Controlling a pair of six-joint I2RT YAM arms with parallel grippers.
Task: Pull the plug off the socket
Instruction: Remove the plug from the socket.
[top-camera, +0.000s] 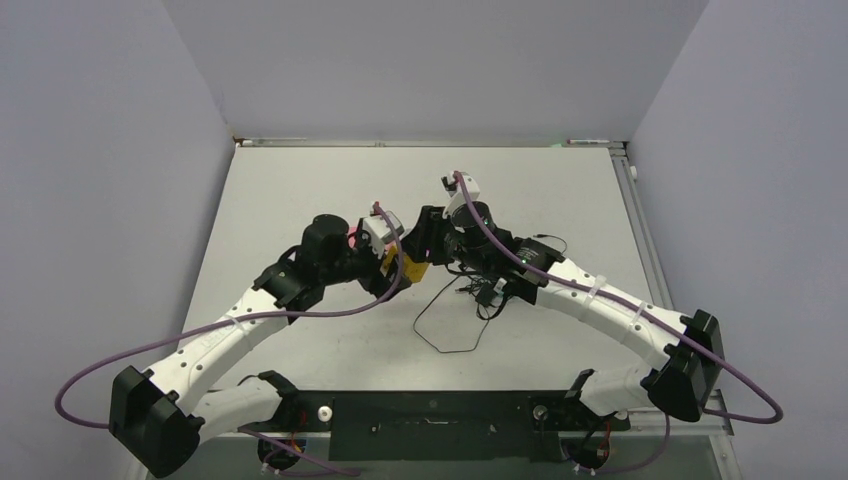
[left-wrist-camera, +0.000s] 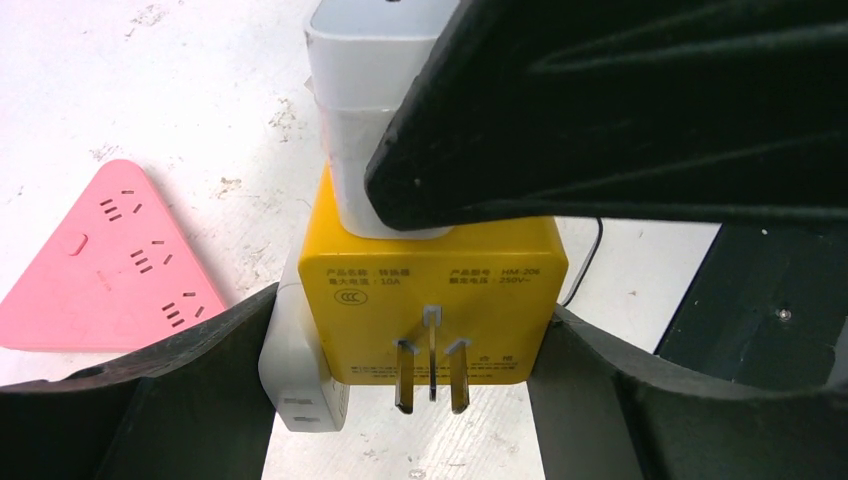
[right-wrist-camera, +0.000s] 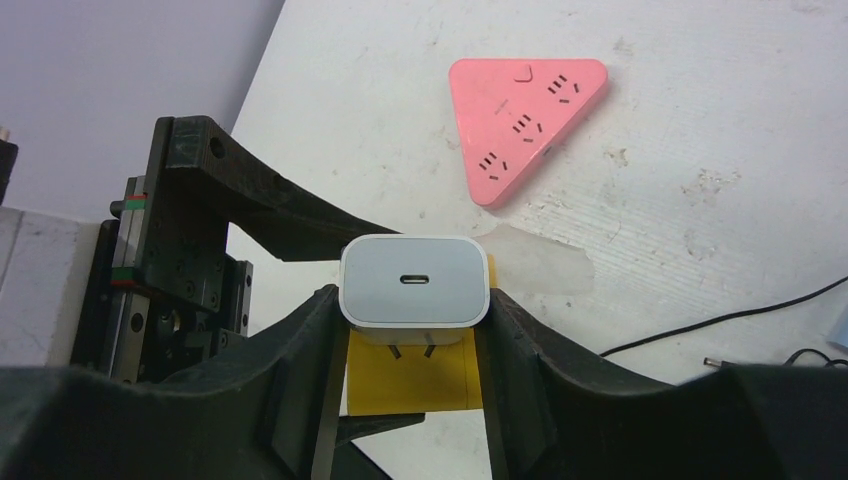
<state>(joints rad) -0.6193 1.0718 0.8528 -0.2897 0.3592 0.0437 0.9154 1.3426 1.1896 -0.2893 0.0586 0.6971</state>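
A yellow cube socket (left-wrist-camera: 432, 290) with three metal prongs is held above the table between the fingers of my left gripper (left-wrist-camera: 415, 340), which is shut on it. A second white plug (left-wrist-camera: 300, 370) sits on its left side, against my left finger. My right gripper (right-wrist-camera: 412, 300) is shut on the white USB-C charger plug (right-wrist-camera: 415, 280) on the socket's top face (right-wrist-camera: 415, 385). Two empty slots of the socket show beside the plug. In the top view both grippers (top-camera: 400, 262) (top-camera: 428, 240) meet at the table's middle.
A pink triangular power strip (right-wrist-camera: 525, 95) lies flat on the table just beyond the grippers; it also shows in the left wrist view (left-wrist-camera: 110, 260). A thin black cable (top-camera: 450, 320) loops on the table under the right arm, next to a small black device (top-camera: 490, 292).
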